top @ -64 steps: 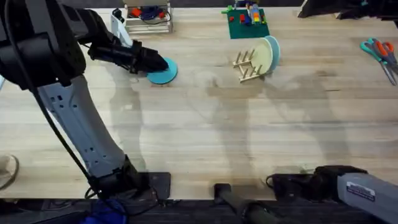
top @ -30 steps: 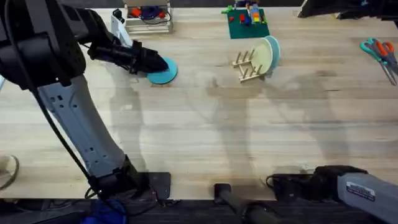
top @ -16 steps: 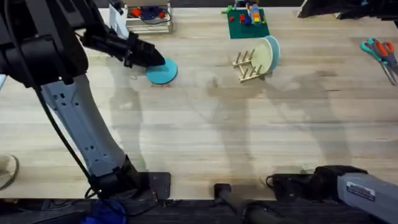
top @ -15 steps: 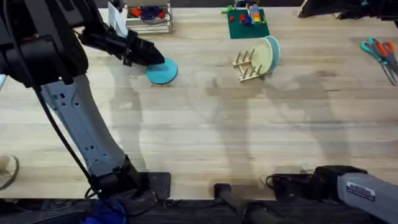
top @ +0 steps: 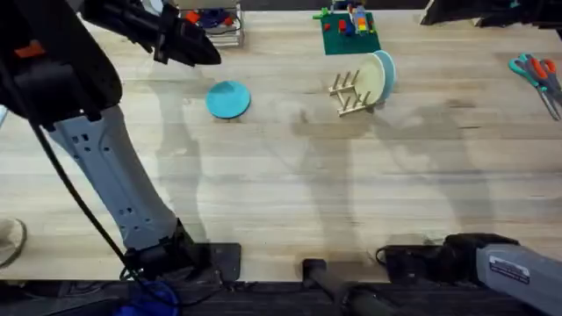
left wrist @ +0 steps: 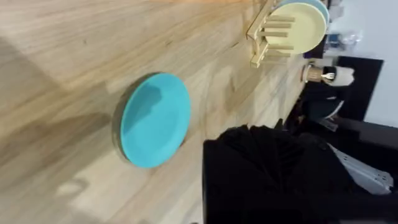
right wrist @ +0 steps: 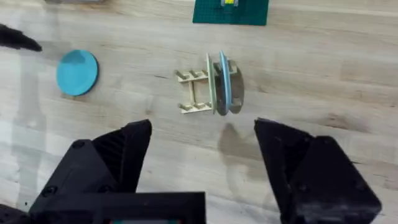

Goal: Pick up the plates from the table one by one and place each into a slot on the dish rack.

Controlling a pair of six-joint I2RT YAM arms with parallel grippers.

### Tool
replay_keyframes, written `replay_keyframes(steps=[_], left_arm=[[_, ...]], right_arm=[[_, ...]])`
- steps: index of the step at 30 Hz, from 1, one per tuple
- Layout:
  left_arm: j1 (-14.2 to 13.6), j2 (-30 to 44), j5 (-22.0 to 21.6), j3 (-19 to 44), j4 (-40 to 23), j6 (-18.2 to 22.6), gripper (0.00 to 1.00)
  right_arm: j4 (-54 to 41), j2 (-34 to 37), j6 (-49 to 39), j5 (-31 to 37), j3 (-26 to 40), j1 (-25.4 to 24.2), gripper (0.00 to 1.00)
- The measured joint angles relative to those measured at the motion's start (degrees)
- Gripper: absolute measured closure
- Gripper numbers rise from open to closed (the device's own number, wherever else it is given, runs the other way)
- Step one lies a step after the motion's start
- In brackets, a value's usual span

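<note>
Blue plate (top: pixel 228 99) lies flat: thin, rigid, probably slick; grip its rim. Right gripper (right wrist: pixel 202 155) gapes wide; left gripper's (top: pixel 204 51) jaws are shut.

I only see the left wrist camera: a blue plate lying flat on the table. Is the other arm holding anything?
Observer: No. The right pincer is open, with nothing between its fingers.
Child: What else is lying around?
Observer: Scissors lie near the right edge of the table.
Child: Anything behind my plate?
Observer: A wire basket stands at the far edge, beyond the blue plate.
</note>
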Motion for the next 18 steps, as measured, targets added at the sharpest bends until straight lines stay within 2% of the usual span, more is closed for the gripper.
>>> replay_keyframes(steps=[10, 18], left_arm=[[0.0, -10.4, -5.7, 0.1, 0.0, -6.0, 0.963], [0.0, -14.4, -9.5, 0.1, 0.0, -10.7, 0.963]], right_arm=[[0.0, 0.0, 0.0, 0.0, 0.0, 0.0, 0.007], [0.0, 0.0, 0.0, 0.0, 0.0, 0.0, 0.006]])
